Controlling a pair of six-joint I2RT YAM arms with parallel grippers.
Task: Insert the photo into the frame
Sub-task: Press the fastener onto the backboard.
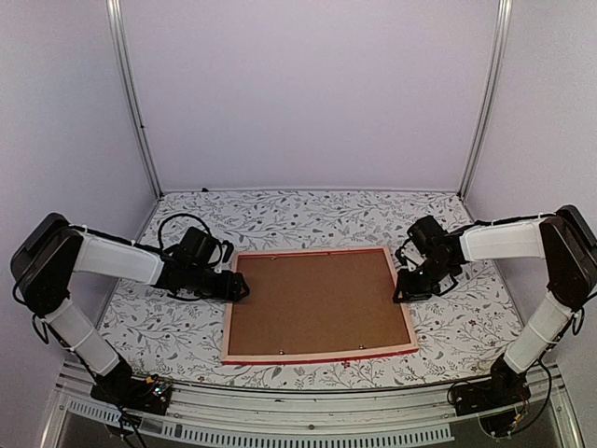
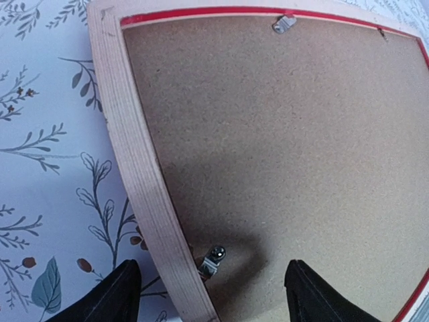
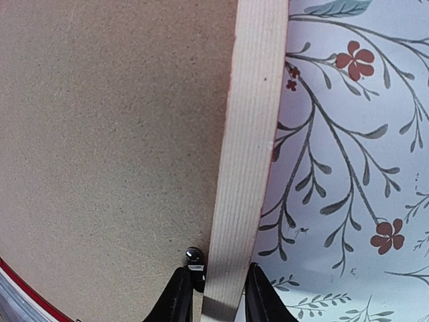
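The frame [image 1: 227,322], laid face down on the desk [image 1: 280,219] with a backing board [image 1: 317,303] inside, is straddled at its left rail by the wide left gripper [image 1: 242,289] and pinched at its right rail by the narrow right gripper [image 1: 402,291].

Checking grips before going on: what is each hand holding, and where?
The right hand appears to pinch the frame by its right-side rail. The left hand holds nothing; its open fingers straddle the left rail.
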